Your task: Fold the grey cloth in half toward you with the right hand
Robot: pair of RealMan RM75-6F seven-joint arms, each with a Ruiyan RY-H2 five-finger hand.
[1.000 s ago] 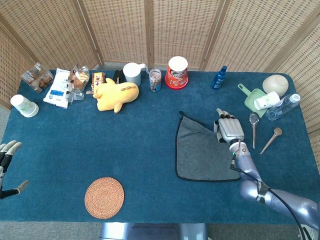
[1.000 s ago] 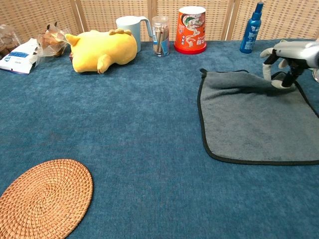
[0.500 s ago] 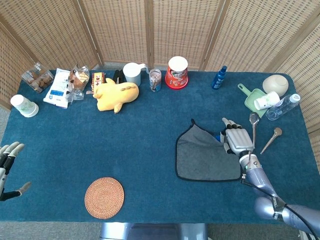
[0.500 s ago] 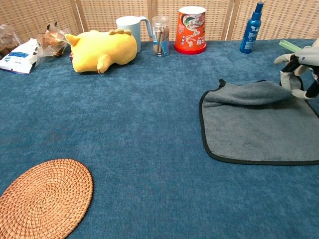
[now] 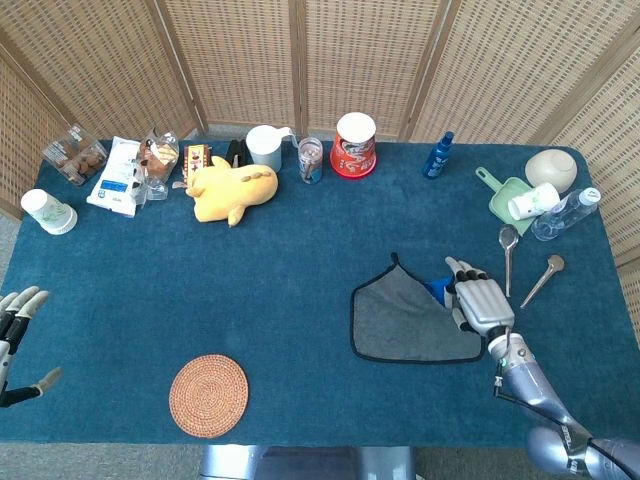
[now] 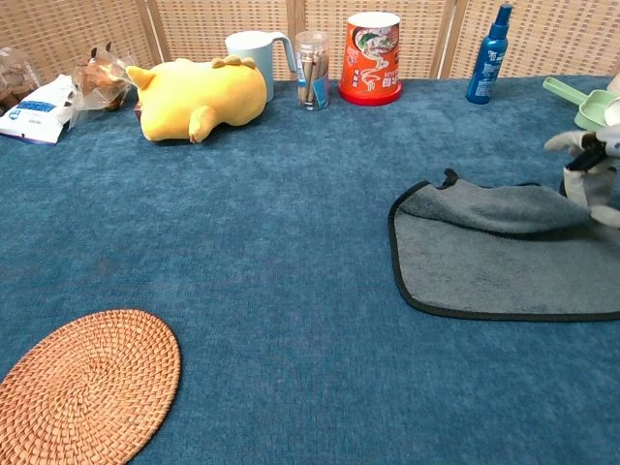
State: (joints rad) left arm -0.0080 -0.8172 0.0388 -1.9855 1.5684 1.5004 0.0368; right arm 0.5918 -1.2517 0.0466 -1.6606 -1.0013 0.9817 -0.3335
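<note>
The grey cloth [image 5: 405, 318] with a black hem lies on the blue table at the right, its far edge lifted and partly pulled over toward me; in the chest view the cloth [image 6: 484, 252] shows a raised fold along its back. My right hand [image 5: 480, 304] grips the cloth's far right corner, and the chest view shows that hand [image 6: 593, 172] at the frame's right edge. My left hand [image 5: 14, 330] hangs at the table's near left edge, fingers apart and holding nothing.
A woven coaster [image 5: 208, 395] lies near the front left. A yellow plush [image 5: 232, 187], mug [image 5: 264, 146], red tub [image 5: 354, 143] and blue bottle [image 5: 438, 154] line the back. Two spoons [image 5: 508, 255] and a green scoop [image 5: 508, 199] sit right of the cloth.
My right hand has drawn the cloth's far edge toward me, so the fold has moved nearer and the cloth's visible area has shrunk. The left hand has barely shifted.
</note>
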